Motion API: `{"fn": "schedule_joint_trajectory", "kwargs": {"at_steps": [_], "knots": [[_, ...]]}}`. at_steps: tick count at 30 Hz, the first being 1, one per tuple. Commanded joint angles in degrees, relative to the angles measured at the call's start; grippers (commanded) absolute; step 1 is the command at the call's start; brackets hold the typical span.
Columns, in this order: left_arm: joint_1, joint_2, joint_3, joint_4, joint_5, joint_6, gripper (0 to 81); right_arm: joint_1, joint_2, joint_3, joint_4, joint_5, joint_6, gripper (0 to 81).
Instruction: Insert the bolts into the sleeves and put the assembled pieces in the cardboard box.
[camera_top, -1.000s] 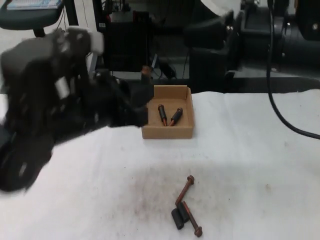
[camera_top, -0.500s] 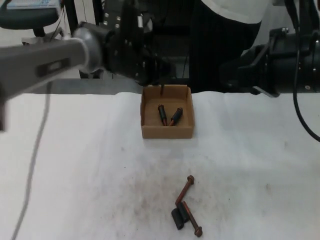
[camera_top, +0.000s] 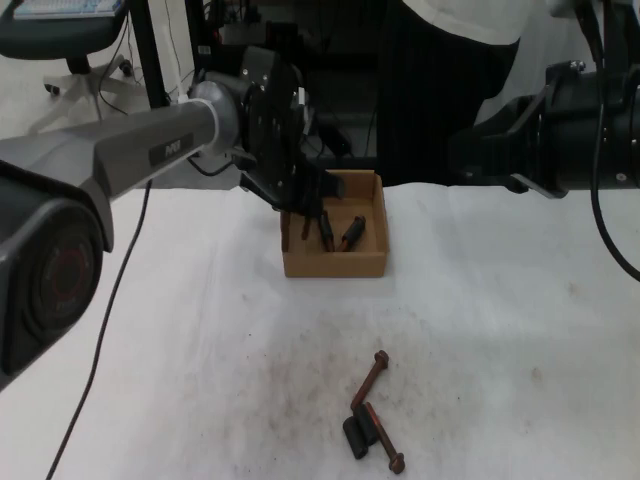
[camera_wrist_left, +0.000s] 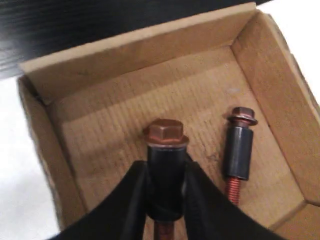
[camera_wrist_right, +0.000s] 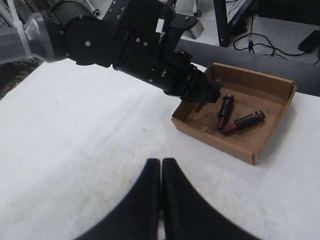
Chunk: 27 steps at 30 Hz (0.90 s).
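Bolt (camera_wrist_left: 166, 132) with a hexagonal head sits through a black sleeve (camera_wrist_left: 166, 175), and the left gripper (camera_wrist_left: 166, 192) is clamped on that sleeve, one finger on each side. The head stands clear above the fingers (camera_wrist_left: 131, 205) and a bit of thread shows below them. This piece hangs inside the box (camera_wrist_left: 140, 55), over the bare floor; whether its tip touches the floor cannot be told.

In the high view the left gripper (camera_top: 300, 212) reaches into the box (camera_top: 335, 265) on its left side, at the far middle of the cloth (camera_top: 180, 360). Two pieces (camera_top: 326, 228) already lie on the box floor beside it, each a bolt in a sleeve, their near ends close together and apart from the held one. The left wrist view shows one of them (camera_wrist_left: 237, 152) near the box wall.

Near the front of the cloth, well apart from the box, lie two loose bolts (camera_top: 370, 380) angled against each other, with two loose sleeves beside them.

The right gripper (camera_wrist_right: 161, 164) hovers over bare cloth with its fingers pressed together on nothing, well short of the box (camera_wrist_right: 215, 137)
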Motion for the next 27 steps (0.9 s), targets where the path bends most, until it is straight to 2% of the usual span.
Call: {"fn": "schedule_joint_trajectory", "kwargs": {"at_steps": [1, 4, 8, 13, 16, 20, 25, 27], "knots": [[1.7, -0.7, -0.8, -0.5, -1.0, 0.5, 0.2, -0.2, -0.6, -0.1, 0.7, -0.3, -0.5, 0.8], [2.4, -0.7, -0.8, 0.0, -0.3, 0.5, 0.2, -0.2, -0.6, -0.1, 1.5, -0.3, -0.5, 0.8], [2.5, -0.7, -0.8, 0.4, 5.4, 0.5, 3.8, -0.2, -0.6, -0.1, 1.4, -0.3, -0.5, 0.8], [2.5, -0.7, -0.7, -0.2, 7.9, 0.5, 21.9, -0.2, -0.6, -0.1, 1.4, -0.3, -0.5, 0.8], [2.5, -0.7, -0.7, 0.0, 8.6, 0.3, 28.1, -0.2, -0.6, -0.1, 1.4, -0.3, -0.5, 0.8], [2.5, -0.7, -0.7, 0.0, 10.7, 0.0, 28.4, -0.2, -0.6, -0.1, 1.5, -0.3, -0.3, 0.8], [2.6, -1.2, -1.1, 1.6, 12.7, -6.0, 27.8, -0.2, -0.6, -0.1, 1.5, -0.3, 0.5, 0.8], [2.6, -2.0, -2.1, 4.6, 12.8, -7.4, 19.6, -0.2, -0.6, -0.1, 1.9, -0.3, 0.4, 0.8]]}}
